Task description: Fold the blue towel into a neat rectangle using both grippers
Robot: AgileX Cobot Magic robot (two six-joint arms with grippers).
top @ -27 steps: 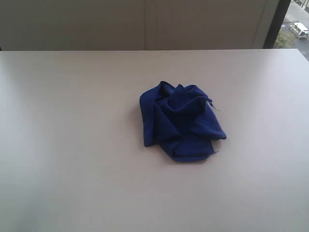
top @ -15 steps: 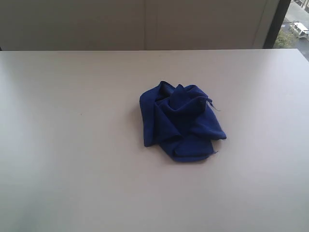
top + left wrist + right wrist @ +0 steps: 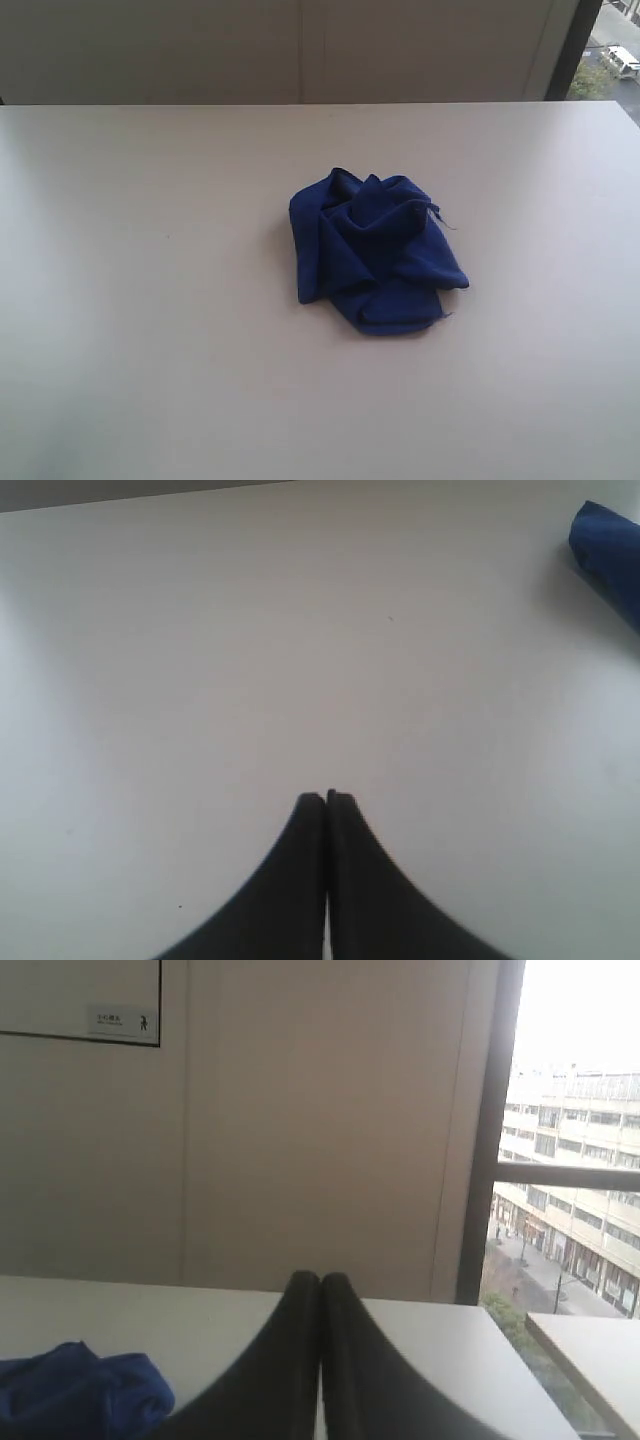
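Note:
The blue towel [image 3: 372, 248] lies crumpled in a heap near the middle of the white table [image 3: 150, 300], with loose threads at its edge. Neither arm shows in the exterior view. In the left wrist view my left gripper [image 3: 327, 798] is shut with nothing in it, over bare table, and a corner of the blue towel [image 3: 608, 548] shows far off at the frame's edge. My right gripper [image 3: 320, 1278] is shut and empty too, with part of the blue towel [image 3: 80, 1392] beside and below it.
A beige wall [image 3: 300, 50] runs behind the table's far edge. A dark window frame [image 3: 487, 1130] stands at the right, with buildings and a street outside. A small sign [image 3: 122, 1022] hangs on the wall.

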